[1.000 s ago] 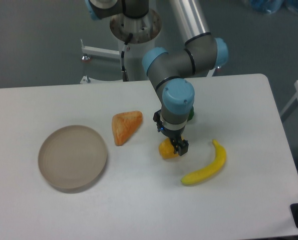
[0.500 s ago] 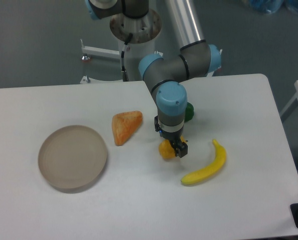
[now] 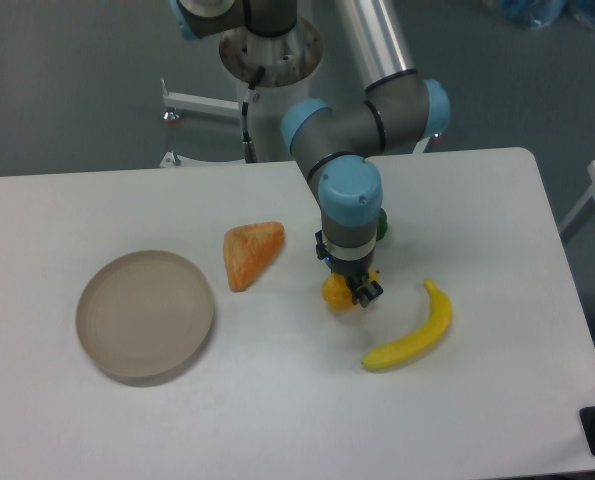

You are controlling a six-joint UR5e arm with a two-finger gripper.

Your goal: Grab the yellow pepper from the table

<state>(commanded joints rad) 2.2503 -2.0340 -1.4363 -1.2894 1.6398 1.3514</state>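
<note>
Near the middle of the worktop (image 3: 277, 400) we have our claw (image 3: 359, 293) down on the yellow pepper (image 3: 336, 293), its dark fingers clamped on the fruit from above, though the wrist hides most of the contact. Compared with half a second ago, the claw and the pepper have both shifted a little toward the banana (image 3: 413, 332) and sit a touch higher in view, so we judge the lift is beginning; whether the pepper is already clear of the worktop we cannot tell. Since the pepper moved with the claw rather than staying behind, the grip seems to hold. A green pepper (image 3: 381, 224) peeks out behind the wrist, the orange wedge (image 3: 250, 252) lies to the left, and the round tan plate (image 3: 145, 315) sits well apart. What remains, in our view, is a straight rise without brushing the banana just beside it.
</note>
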